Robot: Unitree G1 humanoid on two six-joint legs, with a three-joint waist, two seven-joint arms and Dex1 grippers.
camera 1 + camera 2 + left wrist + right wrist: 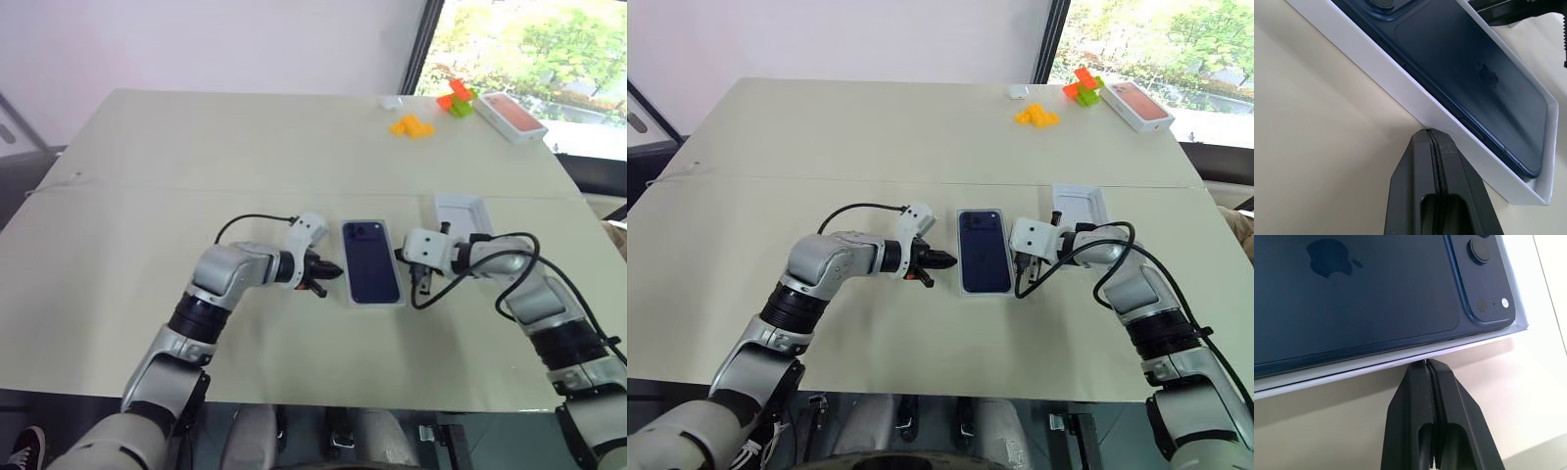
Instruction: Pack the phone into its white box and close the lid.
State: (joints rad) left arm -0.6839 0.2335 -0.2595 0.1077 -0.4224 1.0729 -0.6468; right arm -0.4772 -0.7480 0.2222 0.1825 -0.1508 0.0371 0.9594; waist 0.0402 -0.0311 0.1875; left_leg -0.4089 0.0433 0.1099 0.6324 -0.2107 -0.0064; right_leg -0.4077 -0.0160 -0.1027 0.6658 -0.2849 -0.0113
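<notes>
Left gripper [331,268]: fingers pressed fully together, holding nothing, tips just beside the left long wall of the white box [1415,100], whether touching it could not be told. Right gripper [1426,366]: likewise closed tight and empty, tips at the opposite long wall, seemingly in contact with its lower edge. Between the two grippers: the white box, lying flat on the table [196,157] near the front edge, with the phone [370,262] seated inside it, glossy navy back upward, camera bump at the far end. The phone lay level and within the walls; a thin white margin showed all round it. Just beyond the right gripper, on the table: an open white tray-like piece with raised walls and a rectangular recess [460,211]; whether it was the lid could not be told. Far corner of the table, well apart: a white box with an orange-red top [509,116], yellow blocks [411,126], orange and green blocks [457,98], and a small white item [391,102]. Step in hand, by judgement: the phone was packed, and the closed fingertips appeared to be squaring the box from both sides. Next move would call for drawing the grippers off, opening one gripper to take the lid by its edges, and lowering it squarely over the box.
</notes>
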